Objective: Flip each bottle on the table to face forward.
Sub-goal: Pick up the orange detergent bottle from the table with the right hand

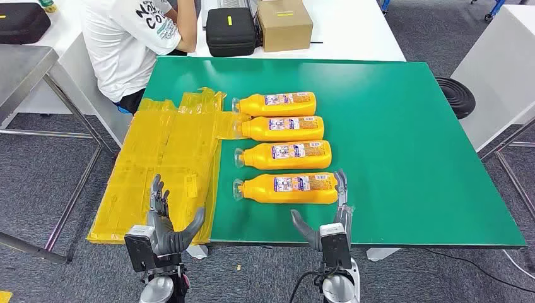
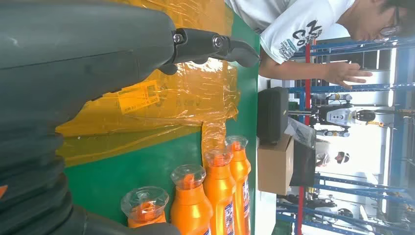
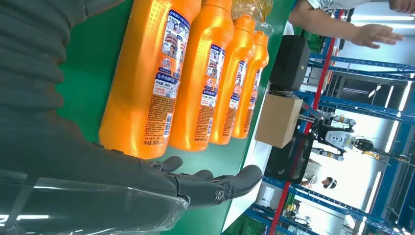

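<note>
- Bottles, four of them, orange and lying on their sides in a row on the green table (image 1: 404, 158), caps toward the robot's left and bases toward its right, long axes running across its front.
- Nearest bottle (image 1: 287, 188) lies closest to the table's front edge, just ahead of the right hand (image 1: 328, 218), whose raised fingers stand beside the bottle's base end; whether they touch it cannot be told.
- Right hand is spread and holds nothing; its wrist view shows the printed back labels facing up.
- Left hand (image 1: 165, 218) is likewise spread and empty, over the yellow plastic sheet (image 1: 164, 164) on the table's left side, farther from the row than the right.
- Judging by this, the right hand is better placed to roll the nearest bottle first.
- Beyond the table, a seated person in a white shirt (image 1: 129, 38), a black case (image 1: 231, 30) and a cardboard box (image 1: 284, 24) on a white bench, over grey carpet.
</note>
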Controlling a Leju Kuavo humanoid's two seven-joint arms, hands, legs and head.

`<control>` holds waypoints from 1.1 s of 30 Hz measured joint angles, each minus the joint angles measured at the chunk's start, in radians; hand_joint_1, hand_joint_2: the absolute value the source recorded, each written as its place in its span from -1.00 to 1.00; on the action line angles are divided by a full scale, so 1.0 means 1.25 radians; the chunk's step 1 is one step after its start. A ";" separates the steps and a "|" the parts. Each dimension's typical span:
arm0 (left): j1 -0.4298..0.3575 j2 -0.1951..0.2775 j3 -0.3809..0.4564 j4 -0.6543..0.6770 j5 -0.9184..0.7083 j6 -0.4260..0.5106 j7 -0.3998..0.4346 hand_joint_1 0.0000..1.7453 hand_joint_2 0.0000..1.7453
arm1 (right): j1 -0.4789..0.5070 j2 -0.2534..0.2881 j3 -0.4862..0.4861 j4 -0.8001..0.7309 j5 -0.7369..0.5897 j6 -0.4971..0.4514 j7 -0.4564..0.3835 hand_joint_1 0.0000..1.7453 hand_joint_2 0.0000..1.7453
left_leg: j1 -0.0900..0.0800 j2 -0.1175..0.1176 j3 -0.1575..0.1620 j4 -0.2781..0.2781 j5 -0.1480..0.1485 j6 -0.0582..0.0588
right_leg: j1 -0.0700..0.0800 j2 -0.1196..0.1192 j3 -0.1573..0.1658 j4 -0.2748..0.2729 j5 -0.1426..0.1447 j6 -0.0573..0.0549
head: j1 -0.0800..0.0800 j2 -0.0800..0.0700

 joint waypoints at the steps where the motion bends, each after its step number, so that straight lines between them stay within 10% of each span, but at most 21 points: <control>1: 0.000 0.000 0.000 0.000 0.000 0.000 0.000 -1.00 1.00 | 0.000 0.000 0.000 0.000 0.000 0.000 0.000 -1.00 1.00 | 0.000 0.000 0.000 0.000 0.000 0.000 | 0.000 0.000 0.000 0.000 0.000 0.000 | 0.000 0.000; 33: 0.000 0.001 0.007 0.002 -0.024 0.026 -0.006 -1.00 1.00 | -0.101 -0.091 0.014 0.019 0.175 0.103 0.165 -1.00 1.00 | 0.000 0.000 -0.001 0.000 0.000 0.000 | 0.000 0.000 0.000 0.000 0.000 0.000 | 0.000 0.000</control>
